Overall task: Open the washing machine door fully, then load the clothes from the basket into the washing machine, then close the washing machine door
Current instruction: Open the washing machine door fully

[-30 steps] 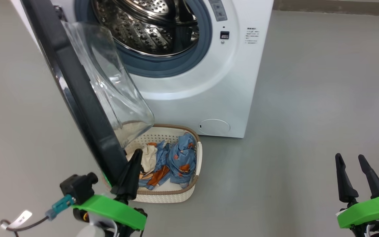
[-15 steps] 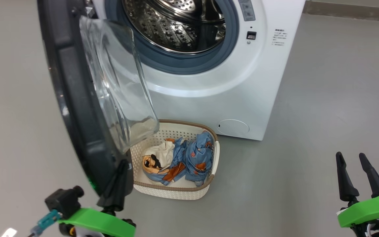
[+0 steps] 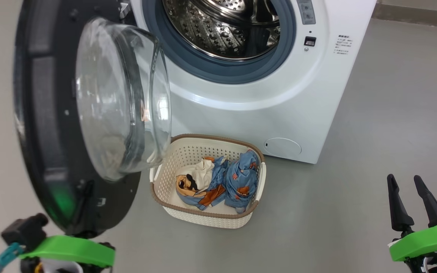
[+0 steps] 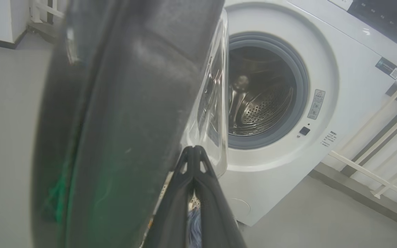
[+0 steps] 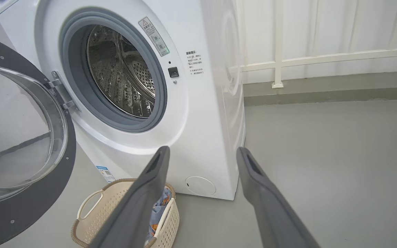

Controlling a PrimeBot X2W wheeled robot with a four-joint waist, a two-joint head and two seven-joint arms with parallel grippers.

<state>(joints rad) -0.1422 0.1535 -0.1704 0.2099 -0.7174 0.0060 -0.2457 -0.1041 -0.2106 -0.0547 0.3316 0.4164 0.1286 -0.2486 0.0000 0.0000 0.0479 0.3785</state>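
Grey floor (image 3: 374, 113) runs under everything, and in the right wrist view a pale railing (image 5: 277, 58) lines the wall past the washer (image 3: 279, 110). The door (image 3: 40, 132) stands swung out on the washer's left, its inner face and glass bowl (image 3: 120, 98) turned toward the head camera, its top cut off by the frame. The drum (image 3: 222, 26) is open to view, its upper part also cut off.

The basket (image 3: 203, 222) sits on the floor just before the washer's front, below the opening; the bowl hides part of its left rim. The clothes (image 3: 226, 182) lie heaped in it toward its right wall; how many pieces cannot be told.

The left gripper (image 4: 193, 151) has its fingers pressed together with nothing between, tips just beside the door's blurred rim and before the bowl; whether they touch it cannot be told. In the head view its green mount (image 3: 66, 254) is plain, the fingers lost against the black door.

The right gripper (image 3: 403, 182) hangs over the floor, fingers apart and empty, well apart from the basket.
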